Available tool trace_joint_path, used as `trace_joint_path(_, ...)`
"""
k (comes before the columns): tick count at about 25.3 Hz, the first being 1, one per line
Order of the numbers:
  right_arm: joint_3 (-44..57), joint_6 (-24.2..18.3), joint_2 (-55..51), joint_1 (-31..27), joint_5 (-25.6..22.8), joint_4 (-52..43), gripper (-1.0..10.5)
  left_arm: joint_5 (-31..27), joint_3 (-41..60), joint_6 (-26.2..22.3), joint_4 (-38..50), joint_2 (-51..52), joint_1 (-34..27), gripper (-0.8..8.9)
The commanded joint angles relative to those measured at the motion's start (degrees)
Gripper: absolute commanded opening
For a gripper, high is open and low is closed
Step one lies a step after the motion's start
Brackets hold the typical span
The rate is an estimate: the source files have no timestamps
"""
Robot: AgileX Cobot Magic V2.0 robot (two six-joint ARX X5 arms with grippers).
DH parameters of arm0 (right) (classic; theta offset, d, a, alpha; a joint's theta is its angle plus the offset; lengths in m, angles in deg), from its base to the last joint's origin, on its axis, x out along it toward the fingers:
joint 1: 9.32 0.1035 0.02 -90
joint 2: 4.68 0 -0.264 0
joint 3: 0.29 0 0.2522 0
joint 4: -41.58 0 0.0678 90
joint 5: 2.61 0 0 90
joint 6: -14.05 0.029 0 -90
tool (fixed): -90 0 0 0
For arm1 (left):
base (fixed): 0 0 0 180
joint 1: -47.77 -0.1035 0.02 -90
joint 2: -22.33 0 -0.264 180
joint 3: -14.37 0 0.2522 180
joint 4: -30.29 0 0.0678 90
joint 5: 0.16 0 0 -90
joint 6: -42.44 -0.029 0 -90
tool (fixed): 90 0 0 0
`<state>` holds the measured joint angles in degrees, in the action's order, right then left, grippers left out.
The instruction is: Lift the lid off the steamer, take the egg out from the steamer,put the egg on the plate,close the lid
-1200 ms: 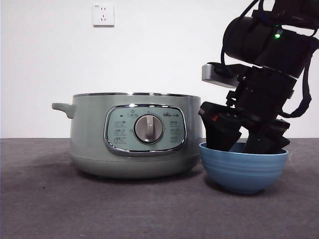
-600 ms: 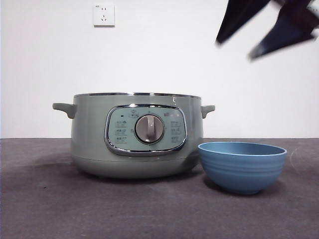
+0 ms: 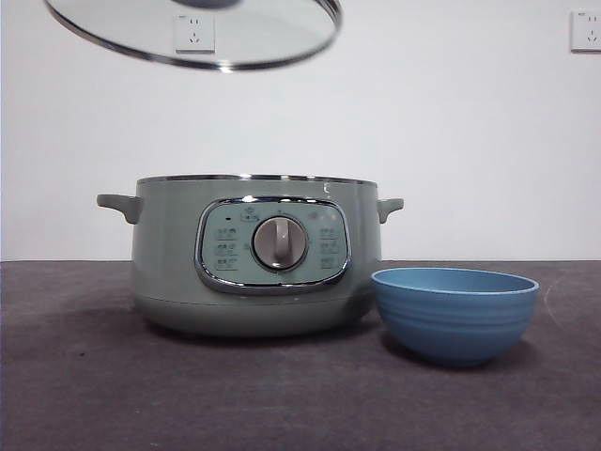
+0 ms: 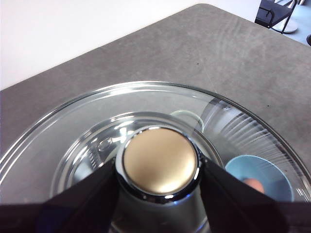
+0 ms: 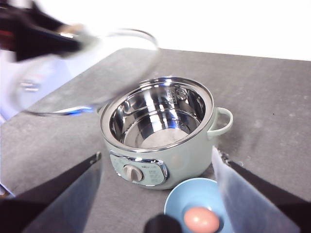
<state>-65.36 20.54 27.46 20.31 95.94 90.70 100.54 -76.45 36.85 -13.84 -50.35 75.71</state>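
Lid (image 4: 146, 121), heavy slippery breakable glass, hangs by its knob (image 4: 159, 161) clamped in the left gripper (image 4: 159, 167); right gripper (image 5: 158, 194) gapes.

Left gripper (image 4: 158, 194): two flat, matte black jaws are seen, wedge-shaped and broad at the base. Right gripper (image 5: 158, 194): black tapering jaws with translucent grey inner faces are noted; a small rounded black part is visible between them.
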Motion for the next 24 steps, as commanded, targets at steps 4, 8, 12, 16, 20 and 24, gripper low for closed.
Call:
trace_joint_path(4, 0.4, 0.8, -0.6, 0.1, -1.4, 1.1, 3.8, 0.4, -1.0, -0.7, 8.6, -6.3, 0.6, -0.08)
trace_joint_path(8, 0.4, 0.8, -0.6, 0.1, -1.5, 1.2, 3.8, 0.3, -1.0, -0.7, 11.6, -10.1, 0.6, -0.08)
trace_joint_path(12, 0.4, 0.7, -0.6, 0.1, -1.5, 1.2, 3.8, 0.0, -1.0, -0.7, 13.5, -12.9, 0.6, -0.08)
trace_joint_path(16, 0.4, 0.8, -0.6, 0.1, -1.5, 1.2, 3.8, 0.0, -1.0, -0.7, 15.2, -15.1, 0.6, -0.08)
trace_joint_path(20, 0.4, 0.8, -0.6, 0.1, -1.5, 1.2, 3.8, -0.1, -1.0, -0.7, 16.0, -16.6, 0.6, -0.08)
trace_joint_path(24, 0.4, 0.8, -0.6, 0.1, -1.5, 1.1, 3.8, -0.2, -1.0, -0.7, 16.3, -18.2, 0.5, -0.08)
